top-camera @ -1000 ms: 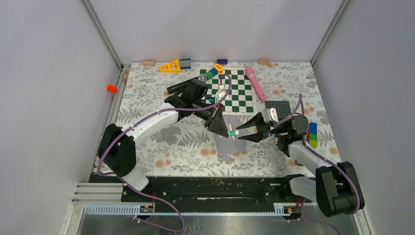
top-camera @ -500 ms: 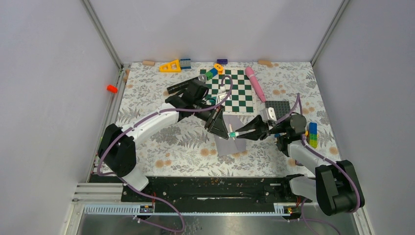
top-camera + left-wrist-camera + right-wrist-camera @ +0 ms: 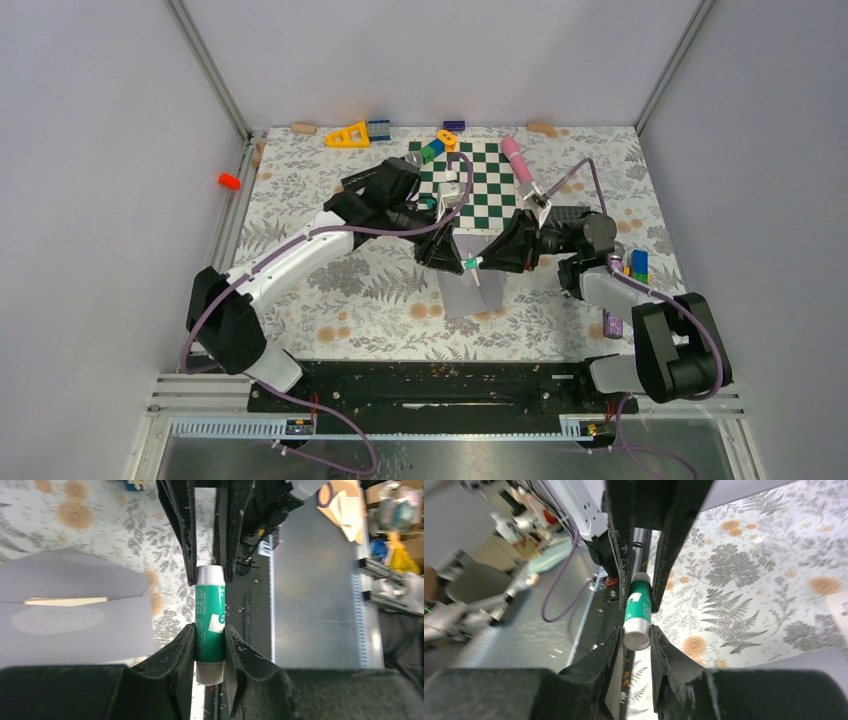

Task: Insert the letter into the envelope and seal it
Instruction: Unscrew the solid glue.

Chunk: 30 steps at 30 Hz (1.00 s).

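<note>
A green glue stick [image 3: 472, 266] hangs high above the grey envelope [image 3: 470, 295], held from both ends. My left gripper [image 3: 455, 258] is shut on its green body [image 3: 210, 615]. My right gripper [image 3: 492, 262] is shut on its whitish cap end [image 3: 636, 637]. In the left wrist view the envelope [image 3: 75, 625] lies flat with its flap [image 3: 65, 575] open. The cream edge of the letter [image 3: 65, 600] shows in the envelope's mouth. A paler oval patch marks the envelope's front. My left gripper [image 3: 210, 630] and right gripper [image 3: 635, 630] face each other along the stick.
A green-and-white chequered mat [image 3: 478, 185] lies behind the grippers, with a pink object [image 3: 522, 170] beside it. The dark studded plate [image 3: 570, 215] and stacked coloured bricks [image 3: 637, 268] are at the right. A yellow triangle [image 3: 349, 134] and loose blocks line the back edge.
My right gripper was open beside the glue stick. It has turned and shut on the stick's end. The left arm shifted slightly and kept its grip.
</note>
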Each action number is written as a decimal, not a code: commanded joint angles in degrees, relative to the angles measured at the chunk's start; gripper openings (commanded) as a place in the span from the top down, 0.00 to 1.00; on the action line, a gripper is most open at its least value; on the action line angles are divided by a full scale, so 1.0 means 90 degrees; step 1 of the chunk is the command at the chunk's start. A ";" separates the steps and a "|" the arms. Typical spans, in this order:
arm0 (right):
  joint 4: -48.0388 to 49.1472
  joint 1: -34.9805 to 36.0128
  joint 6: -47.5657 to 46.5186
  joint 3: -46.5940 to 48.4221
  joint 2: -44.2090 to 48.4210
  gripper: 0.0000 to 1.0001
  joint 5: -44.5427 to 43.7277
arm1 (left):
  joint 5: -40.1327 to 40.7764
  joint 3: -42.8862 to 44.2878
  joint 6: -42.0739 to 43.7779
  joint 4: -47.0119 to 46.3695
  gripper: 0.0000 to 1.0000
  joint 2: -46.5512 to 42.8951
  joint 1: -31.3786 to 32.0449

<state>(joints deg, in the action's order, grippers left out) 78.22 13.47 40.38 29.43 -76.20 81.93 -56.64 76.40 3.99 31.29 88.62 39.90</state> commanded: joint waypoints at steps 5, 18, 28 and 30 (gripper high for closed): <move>-0.0088 0.0075 0.2891 0.0619 -0.0425 0.81 -0.0674 | 0.1815 0.0119 0.0755 -0.0184 1.00 -0.0605 0.0323; -0.2522 -0.0019 0.0122 0.0524 0.0782 0.27 -0.0342 | 0.1915 0.0010 0.0880 -0.0101 1.00 -0.0611 0.0553; -0.2385 -0.0270 -0.4209 -0.0513 0.2252 0.22 -0.0195 | -0.0568 0.0162 0.0446 0.0123 1.00 0.0044 0.0347; -0.2677 -0.0273 -0.5119 -0.0716 0.2590 0.23 -0.0276 | -0.0881 0.0188 0.0331 0.0098 1.00 0.0186 0.0297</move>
<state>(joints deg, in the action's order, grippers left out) 54.65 11.22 15.90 26.17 -57.74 79.13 -53.28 76.36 9.26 33.21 88.47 43.75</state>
